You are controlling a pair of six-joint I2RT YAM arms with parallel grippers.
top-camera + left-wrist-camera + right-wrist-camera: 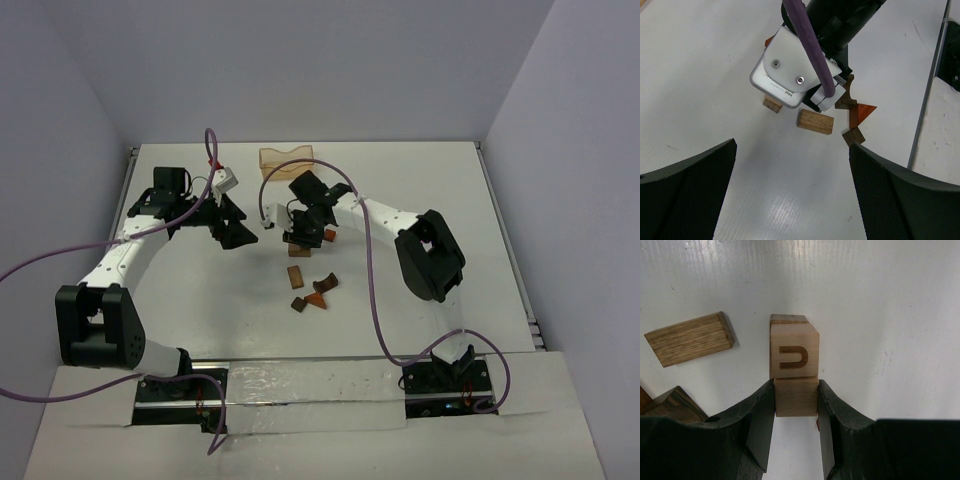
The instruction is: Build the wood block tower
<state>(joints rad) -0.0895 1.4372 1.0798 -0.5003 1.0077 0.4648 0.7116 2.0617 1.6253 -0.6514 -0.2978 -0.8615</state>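
My right gripper (pixel 796 390) is shut on a pale tan cube (pixel 796 399). That cube touches a tan cube marked with a burnt U (pixel 794 351), and a darker block (pixel 788 319) shows just beyond the marked cube. In the top view the right gripper (pixel 303 238) hangs over this stack at mid-table. My left gripper (pixel 792 150) is open and empty, and in the top view (pixel 236 230) it is left of the stack. A tan cuboid (pixel 815 121) lies flat beside the stack. Dark brown blocks (pixel 324 284) and an orange wedge (pixel 316 297) lie nearer the arm bases.
A pale orange translucent tray (pixel 287 158) stands at the back edge of the table. A reddish block (pixel 330 235) lies just right of the right gripper. The right arm's purple cable (pixel 810 45) and its camera housing (pixel 787 75) fill the upper part of the left wrist view.
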